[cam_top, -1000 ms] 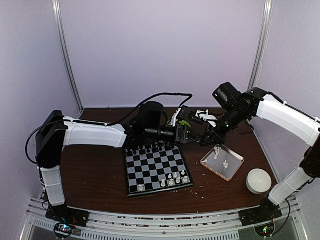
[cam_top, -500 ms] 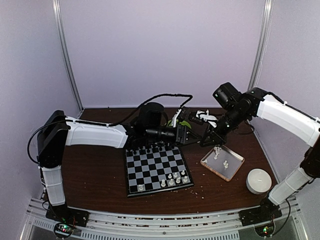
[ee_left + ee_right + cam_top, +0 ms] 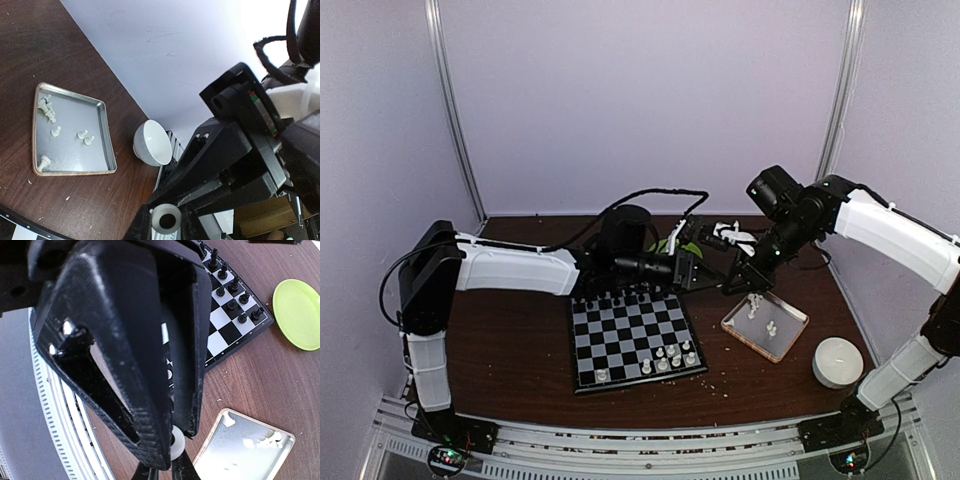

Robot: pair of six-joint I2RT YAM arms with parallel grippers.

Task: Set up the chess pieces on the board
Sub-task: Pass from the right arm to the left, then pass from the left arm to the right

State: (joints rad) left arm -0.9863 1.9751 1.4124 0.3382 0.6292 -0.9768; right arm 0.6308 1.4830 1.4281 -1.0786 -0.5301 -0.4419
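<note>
Right end effector [image 3: 739, 284]: pinched almost fully closed on one tiny white plastic chessman [image 3: 176, 443], held clear above the brown tabletop [image 3: 510, 350].
Left end effector [image 3: 693, 271]: fingers stood either side of that chessman's base; contact could not be told.
Black-and-grey checked chessboard [image 3: 620, 335]: lay flat; carried a few white chessmen [image 3: 670, 357] near its right front corner.
Silver metal square tray [image 3: 790, 332]: sat just right of the chessboard; held more loose white chessmen.

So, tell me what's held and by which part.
The right gripper pinches a white chess piece above its base, which sticks out. The left gripper flanks that base; grip unclear.
</note>
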